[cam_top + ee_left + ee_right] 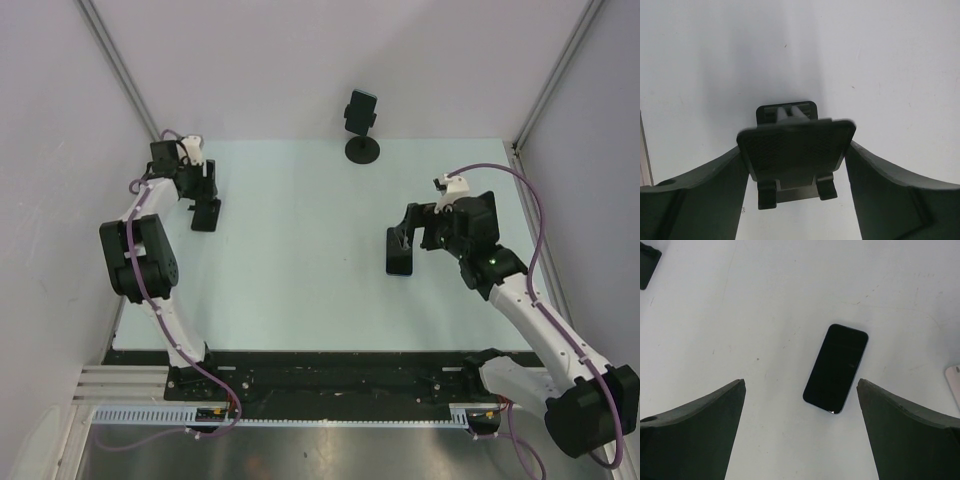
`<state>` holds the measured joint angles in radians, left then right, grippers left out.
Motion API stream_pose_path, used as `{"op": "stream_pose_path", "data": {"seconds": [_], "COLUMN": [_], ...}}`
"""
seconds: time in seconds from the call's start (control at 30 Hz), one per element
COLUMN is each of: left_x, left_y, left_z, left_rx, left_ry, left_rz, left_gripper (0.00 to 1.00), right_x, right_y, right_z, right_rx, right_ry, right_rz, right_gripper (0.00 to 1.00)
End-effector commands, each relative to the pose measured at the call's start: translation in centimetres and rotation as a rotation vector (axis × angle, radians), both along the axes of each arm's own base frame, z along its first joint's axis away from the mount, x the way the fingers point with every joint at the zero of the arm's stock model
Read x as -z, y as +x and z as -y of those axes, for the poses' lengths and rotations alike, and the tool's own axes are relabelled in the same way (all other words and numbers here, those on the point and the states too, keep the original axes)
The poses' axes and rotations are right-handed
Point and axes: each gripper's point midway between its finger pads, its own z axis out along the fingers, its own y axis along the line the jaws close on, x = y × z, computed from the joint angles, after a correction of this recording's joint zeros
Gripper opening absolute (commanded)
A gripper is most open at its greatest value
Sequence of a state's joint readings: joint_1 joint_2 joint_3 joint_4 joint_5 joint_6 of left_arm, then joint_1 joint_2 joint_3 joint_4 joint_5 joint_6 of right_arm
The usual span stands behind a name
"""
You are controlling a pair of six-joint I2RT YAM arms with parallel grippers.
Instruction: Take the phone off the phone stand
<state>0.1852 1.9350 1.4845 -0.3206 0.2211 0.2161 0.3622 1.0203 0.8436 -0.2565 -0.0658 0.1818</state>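
Note:
The black phone (836, 369) lies flat on the table, screen up, free of any stand. In the top view it (400, 266) sits just under my right gripper (401, 243). My right gripper (801, 385) is open and empty, hovering above the phone with the fingers wide apart. A small black phone stand (796, 150) with a textured plate and two front lips stands on the table. My left gripper (796, 152) is opening at its sides. In the top view this gripper (204, 190) is at the far left of the table.
A black holder with a round base and clamp (361, 124) stands at the table's far edge, middle. A dark object (647, 267) shows at the top left corner of the right wrist view and a pale object (954, 382) at its right edge. Walls enclose three sides.

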Motion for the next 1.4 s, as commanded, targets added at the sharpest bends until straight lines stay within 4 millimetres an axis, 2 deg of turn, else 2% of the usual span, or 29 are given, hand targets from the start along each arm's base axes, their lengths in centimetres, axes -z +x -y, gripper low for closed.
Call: {"op": "stream_pose_path", "data": {"seconds": [0.0,0.13,0.27,0.37,0.4,0.47,0.5,0.53,0.6,0.63,0.67,0.73,0.77,0.83,0.87,0.93,0.97,1.07,1.27,1.37], "left_x": [-2.9,-4.1,-6.1,-8.8,-10.4,-12.1,-12.7,-14.4,-15.5,-16.6,-17.3,-17.7,-18.1,-17.8,-17.8,-16.9,-16.6,-15.4,-12.8,-11.6], "left_y": [0.6,0.4,0.5,0.3,0.0,-0.4,-0.7,-1.1,-1.7,-2.2,-2.4,-3.0,-3.4,-4.0,-4.4,-5.1,-5.6,-7.4,-11.2,-11.9], "left_z": [0.9,1.1,1.2,0.4,0.2,-0.2,0.1,0.5,1.5,2.2,3.8,5.9,8.3,11.0,13.2,15.5,17.5,20.9,25.6,26.8], "left_rx": [0.025,0.017,-0.008,-0.076,-0.100,-0.200,-0.212,-0.245,-0.267,-0.278,-0.251,-0.226,-0.175,-0.118,-0.066,-0.013,0.032,0.127,0.265,0.307], "left_ry": [-0.011,-0.021,-0.004,0.008,0.009,-0.020,-0.035,-0.078,-0.094,-0.113,-0.123,-0.152,-0.173,-0.224,-0.245,-0.257,-0.263,-0.302,-0.365,-0.331], "left_rz": [0.084,0.105,0.143,0.194,0.224,0.254,0.264,0.299,0.319,0.342,0.354,0.354,0.356,0.335,0.326,0.297,0.287,0.239,0.139,0.120], "left_gripper": [0.82,1.00,1.00,1.00,1.00,1.00,1.00,1.00,1.00,1.00,1.00,1.00,1.00,1.00,1.00,1.00,1.00,1.00,1.00,1.00], "right_x": [-3.7,-5.1,-6.6,-7.0,-7.6,-8.8,-9.9,-10.5,-11.6,-11.5,-11.6,-11.3,-11.2,-10.1,-10.4,-9.8,-8.9,-7.1,-4.0,-3.1], "right_y": [0.7,0.5,0.9,1.5,2.0,2.5,3.1,3.5,4.6,5.1,5.5,6.7,7.0,8.1,8.5,9.0,9.5,10.0,10.7,11.1], "right_z": [1.6,3.2,5.3,7.2,8.1,9.3,9.7,10.9,11.4,11.7,12.8,13.2,14.0,14.3,15.4,15.9,17.2,17.6,18.2,18.1], "right_rx": [0.064,0.095,0.135,0.185,0.213,0.242,0.251,0.274,0.269,0.270,0.291,0.281,0.290,0.244,0.255,0.213,0.203,0.094,-0.052,-0.092], "right_ry": [0.012,-0.010,-0.050,-0.088,-0.097,-0.103,-0.104,-0.101,-0.088,-0.085,-0.090,-0.104,-0.109,-0.137,-0.144,-0.158,-0.200,-0.238,-0.241,-0.253], "right_rz": [0.104,0.152,0.181,0.177,0.177,0.197,0.218,0.227,0.237,0.234,0.235,0.233,0.229,0.208,0.211,0.196,0.183,0.167,0.142,0.134], "right_gripper": [1.00,1.00,1.00,1.00,1.00,1.00,1.00,1.00,1.00,1.00,1.00,1.00,1.00,1.00,1.00,1.00,1.00,1.00,1.00,1.00]}}
